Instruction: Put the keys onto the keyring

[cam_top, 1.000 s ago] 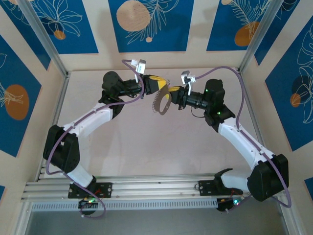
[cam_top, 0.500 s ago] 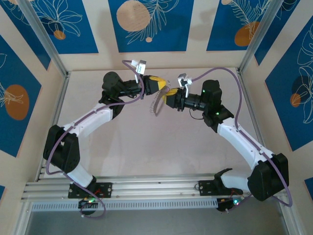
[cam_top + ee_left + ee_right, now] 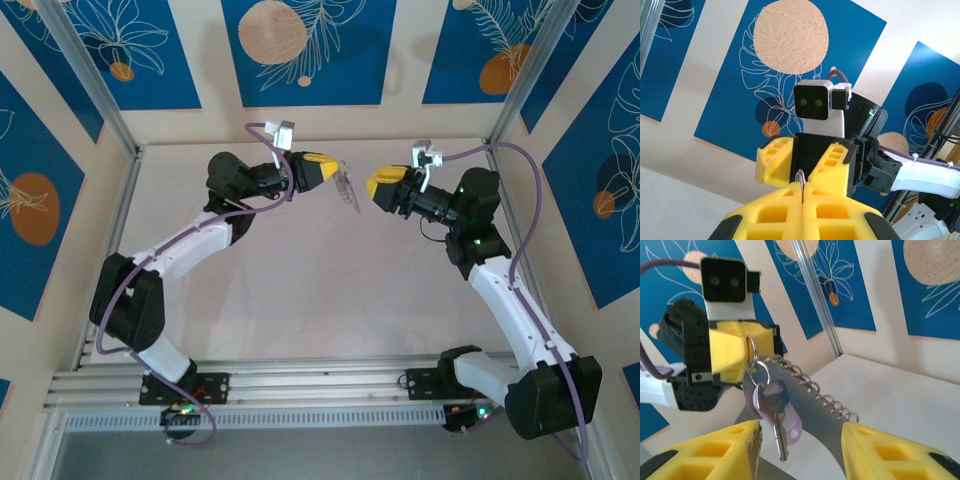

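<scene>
**One keyring and one key, both at the left jaws**

The left gripper (image 3: 746, 356) has its jaws pressed together on the upper end of the keyring (image 3: 812, 410). This is one pale silvery loop with a coil fringe along one edge, and it hangs in the air above the tabletop (image 3: 300, 300). One small key (image 3: 772, 396) with a silvery metal head hangs from it just under the jaws. A lilac piece (image 3: 793, 427) lies beside it; I cannot tell if it is a key. The right gripper (image 3: 373, 187) faces the ring, near but apart, with its jaws standing open and empty.
</scene>
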Available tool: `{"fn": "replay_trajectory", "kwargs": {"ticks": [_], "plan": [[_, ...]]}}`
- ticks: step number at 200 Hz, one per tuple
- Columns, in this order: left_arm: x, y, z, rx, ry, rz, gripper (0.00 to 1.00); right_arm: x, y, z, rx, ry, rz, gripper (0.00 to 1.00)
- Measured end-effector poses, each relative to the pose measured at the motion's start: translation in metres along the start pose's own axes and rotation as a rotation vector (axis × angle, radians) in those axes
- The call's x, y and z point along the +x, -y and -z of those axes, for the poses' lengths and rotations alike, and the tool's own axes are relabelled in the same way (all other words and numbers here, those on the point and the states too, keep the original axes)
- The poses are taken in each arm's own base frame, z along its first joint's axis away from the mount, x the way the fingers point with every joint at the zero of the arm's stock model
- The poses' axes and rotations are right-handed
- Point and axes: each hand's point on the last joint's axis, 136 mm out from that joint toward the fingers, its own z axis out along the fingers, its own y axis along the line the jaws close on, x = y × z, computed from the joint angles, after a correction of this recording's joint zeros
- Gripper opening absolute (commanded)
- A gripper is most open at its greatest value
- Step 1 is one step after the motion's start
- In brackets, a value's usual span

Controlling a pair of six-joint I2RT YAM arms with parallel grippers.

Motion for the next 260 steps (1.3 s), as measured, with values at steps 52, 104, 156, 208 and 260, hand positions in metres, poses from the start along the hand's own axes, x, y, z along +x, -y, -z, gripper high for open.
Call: {"fn": "replay_trajectory", "kwargs": {"ticks": [52,104,156,208,260], "plan": [[0.001,0.001,-0.003,0.021,0.013,0.029,0.00,-0.020,0.006,-0.022,-0.072,0.054,-0.069,0.49],[0.002,-0.010,-0.005,0.028,0.056,0.090,0.00,-0.029,-0.004,-0.038,-0.151,0.091,-0.088,0.50],[-0.001,-0.014,-0.006,0.023,0.100,0.121,0.00,-0.030,-0.011,-0.045,-0.196,0.109,-0.098,0.49],[-0.007,-0.010,-0.005,0.034,0.125,0.117,0.00,-0.030,-0.012,-0.047,-0.211,0.117,-0.106,0.40],[-0.006,-0.011,-0.006,0.033,0.130,0.123,0.00,-0.028,-0.013,-0.049,-0.219,0.115,-0.113,0.39]]}}
